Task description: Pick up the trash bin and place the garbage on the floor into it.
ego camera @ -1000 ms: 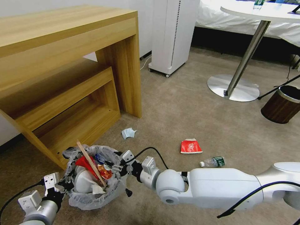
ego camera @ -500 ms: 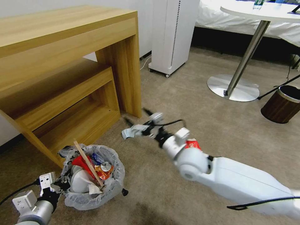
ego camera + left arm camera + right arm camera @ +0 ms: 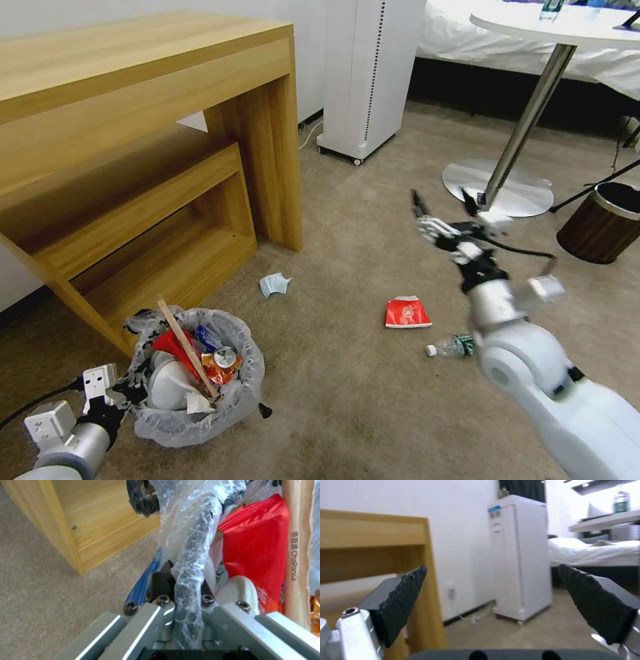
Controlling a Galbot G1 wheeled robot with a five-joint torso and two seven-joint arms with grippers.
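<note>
Crinkly translucent plastic lines the trash bin [image 3: 193, 377], which sits at about seven o'clock in the head view on the floor [image 3: 373, 220], just beside the corner of the wooden shelf unit [image 3: 133, 200]. The left gripper [image 3: 181, 590] has its jaws closed on the bin's bagged rim; the film looks slippery and soft, so a grip on the stiff rim beneath it seems the safer hold. The bin should be light, though a paper-wrapped straw [image 3: 189, 350] juts out and could tip loose. The right gripper [image 3: 448, 208] hangs at about two o'clock, jaws spread wide and empty. Garbage on the carpet: a pale blue mask [image 3: 274, 285] near centre, a red wrapper [image 3: 407, 312] and a clear bottle [image 3: 454, 346] at four o'clock; the bottle may roll, so pinch it mid-body.
</note>
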